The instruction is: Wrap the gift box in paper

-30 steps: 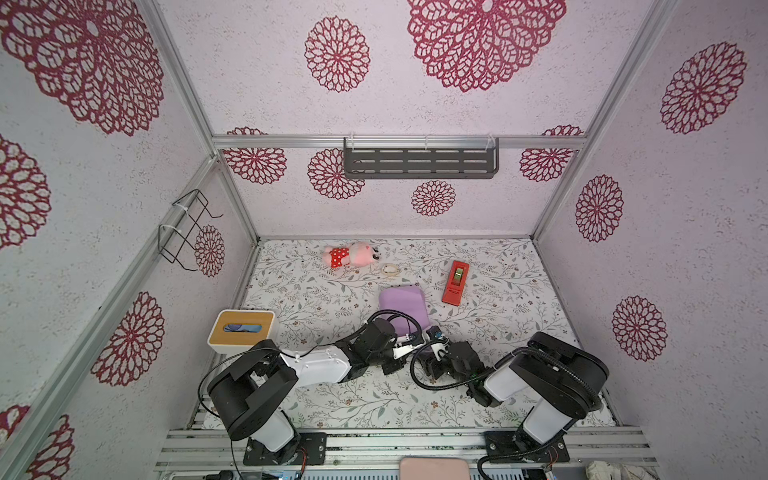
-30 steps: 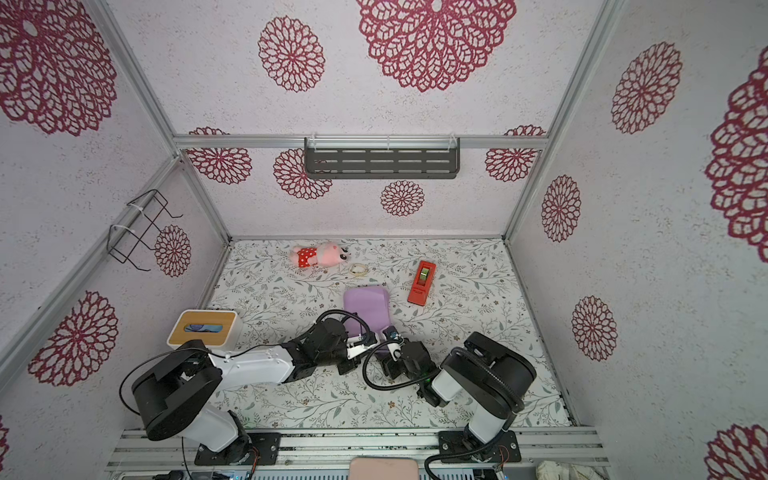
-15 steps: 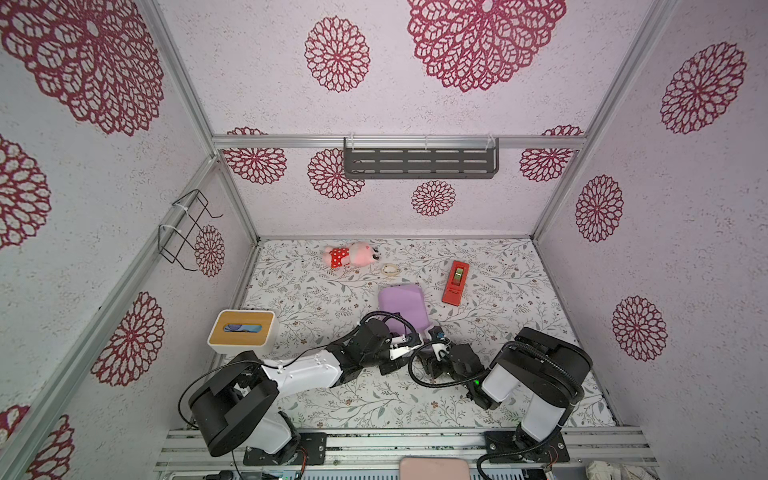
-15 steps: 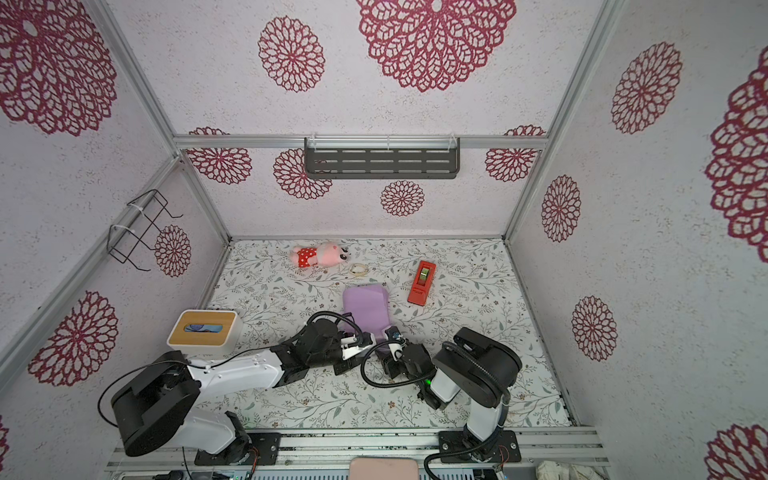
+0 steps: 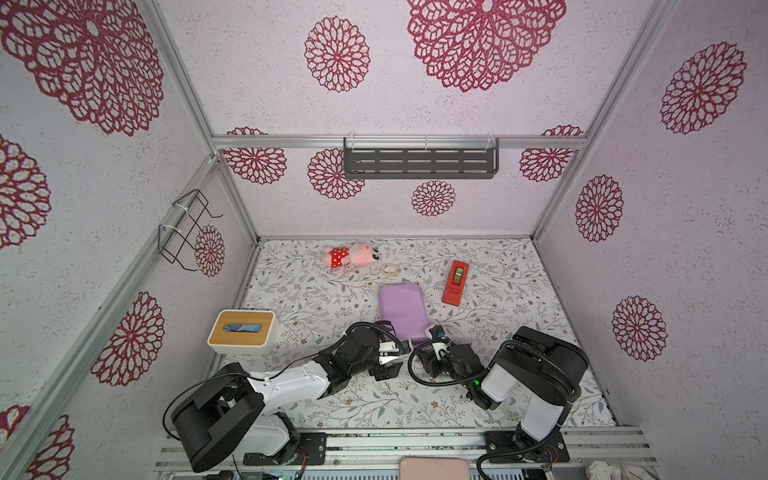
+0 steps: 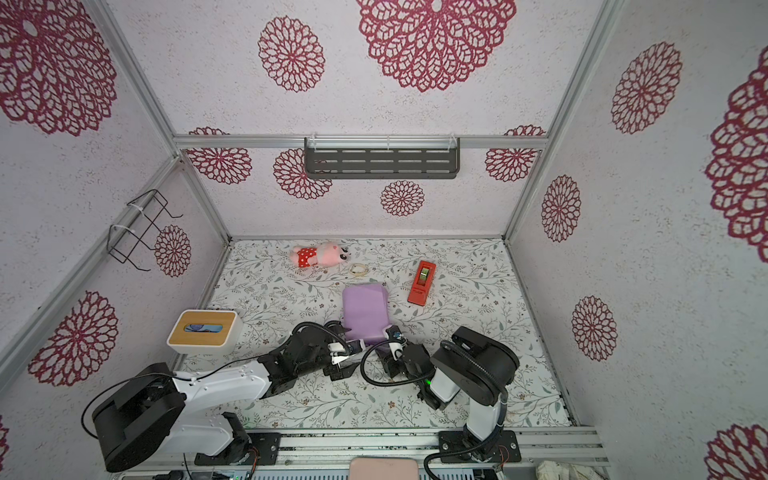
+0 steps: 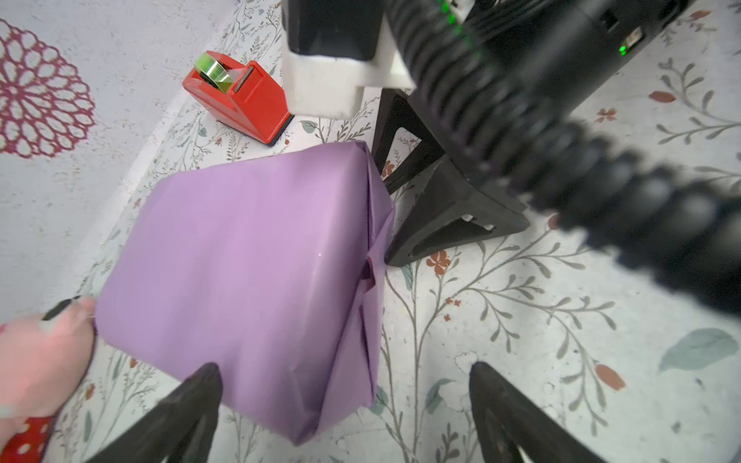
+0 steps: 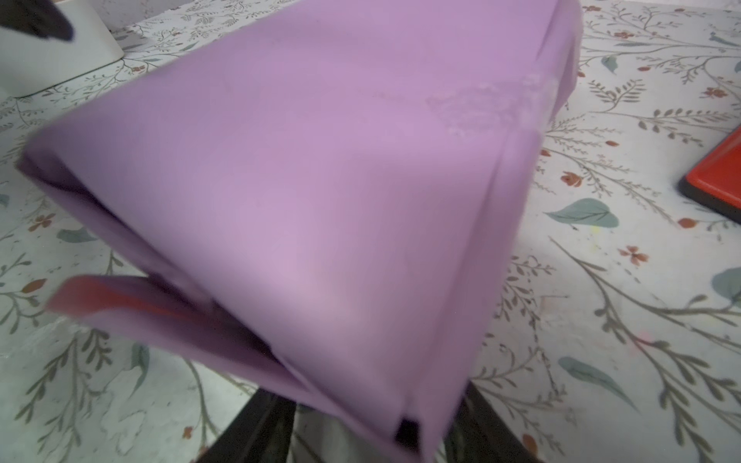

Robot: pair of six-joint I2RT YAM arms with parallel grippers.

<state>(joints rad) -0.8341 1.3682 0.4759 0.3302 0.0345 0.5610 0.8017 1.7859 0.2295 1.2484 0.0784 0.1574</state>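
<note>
The lilac paper (image 5: pixel 401 307) (image 6: pixel 365 309) lies folded round the gift box, which is hidden inside it. Only a small dark patch (image 8: pixel 405 432) shows at one corner of the parcel. My left gripper (image 5: pixel 390 359) (image 6: pixel 343 359) (image 7: pixel 343 379) stands wide open at the parcel's near end, with a corner of the paper (image 7: pixel 256 256) between its fingers but untouched. My right gripper (image 5: pixel 428 347) (image 6: pixel 384 347) (image 8: pixel 373 425) has its jaws apart on either side of the parcel's near corner. A loose flap (image 8: pixel 120 296) shows its pink inner face.
A red tape dispenser (image 5: pixel 455 282) (image 7: pixel 236 92) lies to the right of the parcel. A plush toy (image 5: pixel 351 254) and a small tape ring (image 5: pixel 390 270) sit near the back wall. The tissue box (image 5: pixel 242 330) stands at the left, and a pink pad (image 5: pixel 434 469) at the front edge.
My left gripper has opened from nearly shut to wide open, and that arm's base has swung left. My right gripper's jaws have narrowed a little. The parcel stays put.
</note>
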